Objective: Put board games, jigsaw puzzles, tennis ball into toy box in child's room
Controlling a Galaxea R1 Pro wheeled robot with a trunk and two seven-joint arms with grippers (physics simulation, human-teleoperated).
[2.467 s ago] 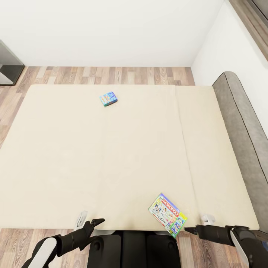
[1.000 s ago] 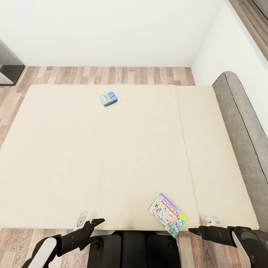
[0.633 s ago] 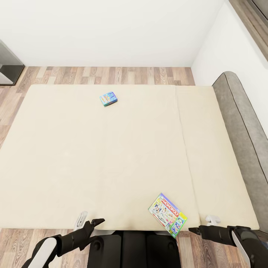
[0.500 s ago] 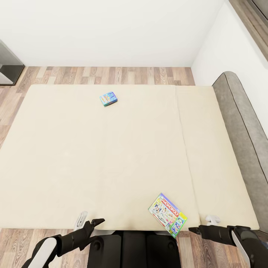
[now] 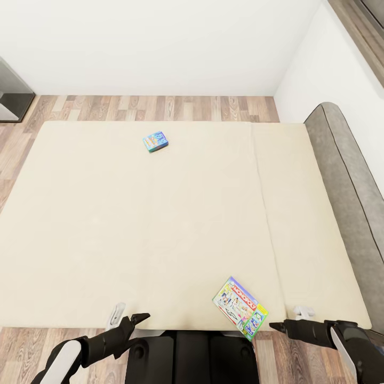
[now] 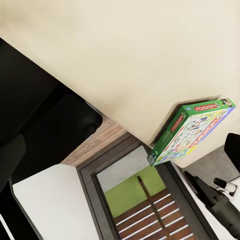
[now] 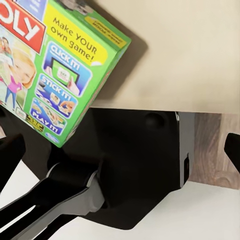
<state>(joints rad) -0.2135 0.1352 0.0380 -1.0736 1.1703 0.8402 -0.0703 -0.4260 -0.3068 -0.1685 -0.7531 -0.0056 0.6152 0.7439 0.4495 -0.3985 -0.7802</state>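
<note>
**Two game boxes on the bed, both end effectors at its near edge**

Head view: the green-edged Monopoly box [image 5: 240, 308] lies flat at the near edge of the bed [image 5: 160, 224], one corner jutting past the mattress. The right end effector [image 5: 278, 326] sits just beside it to the right, apart from it and holding nothing; how far its fingers are spread cannot be told here. The left end effector [image 5: 137, 318] is well apart to the left, fingers parted, empty. The small blue game box [image 5: 155, 142] lies far across the mattress.

Left wrist view: the Monopoly box [image 6: 191, 131] overhangs the mattress edge.

Right wrist view: the Monopoly box [image 7: 57, 65] lies ahead between dark fingertips [image 7: 232, 146] spread wide, untouched.
</note>
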